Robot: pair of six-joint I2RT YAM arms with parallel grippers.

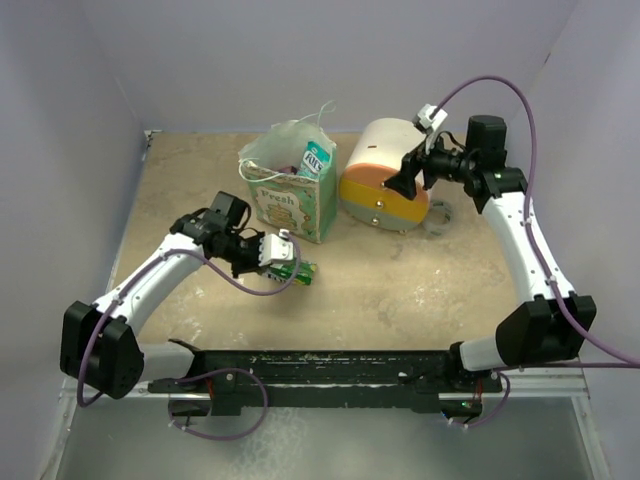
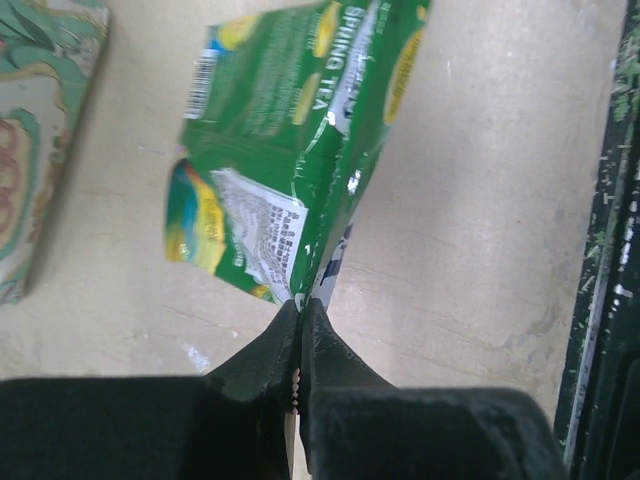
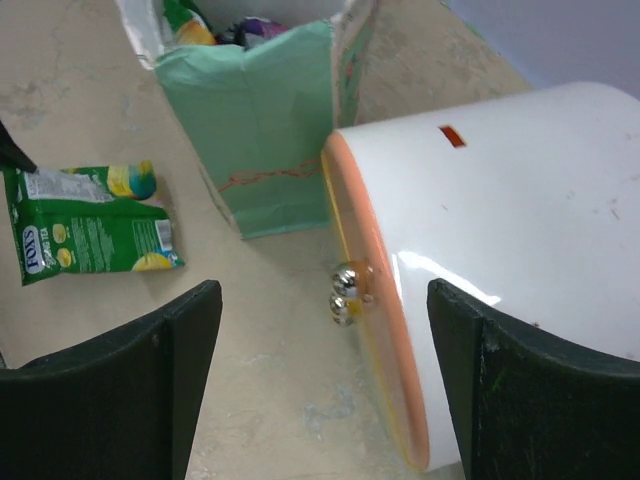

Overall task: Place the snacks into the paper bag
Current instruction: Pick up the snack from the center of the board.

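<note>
The left gripper [image 1: 283,262] is shut tight on one edge of a green packet [image 1: 300,272]. Its two fingers [image 2: 265,360] press together with the thin edge pinched between them. The rest of the packet (it says "SPRING TEA") spreads out away from them. The packet is over the middle of the worktop [image 1: 400,290]. It is on the near side of the paper bag [image 1: 290,195], close to it but not touching. I cannot tell if it is raised a bit off the worktop or lying on it.

The paper bag stands upright toward the far side, with its mouth open. A teal packet [image 1: 315,158] pokes out at the bag's right edge, and more snacks [image 3: 250,25] show inside. The far wall [image 1: 300,60] is close behind it.

Just right of the bag is a round drawer unit [image 1: 385,185], with only a thin gap between them. The right gripper [image 1: 410,180] hangs over it with its fingers spread wide, holding nothing.

There is bare worktop to the right of the green packet. More bare worktop runs from the packet to the black rail [image 1: 320,365] at the near edge. There is also a bare strip between the bag and the left wall [image 1: 60,150].
</note>
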